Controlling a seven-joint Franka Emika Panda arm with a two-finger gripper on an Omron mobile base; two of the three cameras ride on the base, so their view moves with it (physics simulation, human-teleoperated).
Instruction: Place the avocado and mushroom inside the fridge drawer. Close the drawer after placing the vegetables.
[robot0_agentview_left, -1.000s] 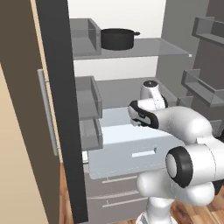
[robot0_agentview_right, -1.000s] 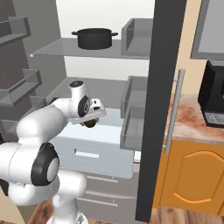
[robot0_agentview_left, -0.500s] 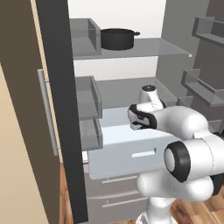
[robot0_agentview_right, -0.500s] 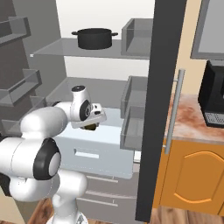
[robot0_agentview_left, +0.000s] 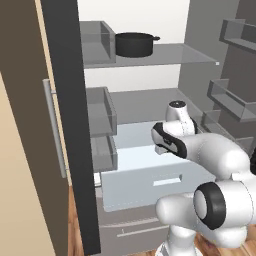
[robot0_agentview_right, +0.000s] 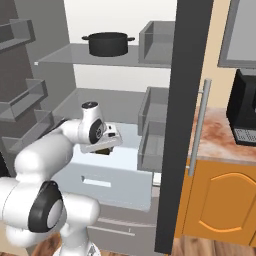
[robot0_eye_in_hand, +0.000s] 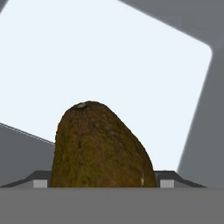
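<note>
Jaws clamped on the avocado, gripper pointing down, the fruit's long axis running straight out along the fingers, stem end away from the hand. Directly beneath it lies the pale floor of the open drawer, so the avocado hangs over the bin, inside its rim. My read: the release needs only a short drop downward. Above the drawer, a pot sits on the top shelf.

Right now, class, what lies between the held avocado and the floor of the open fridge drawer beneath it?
Nothing: in the hand view the avocado hangs over the bare pale floor of the fridge drawer, with no item between them.
</note>
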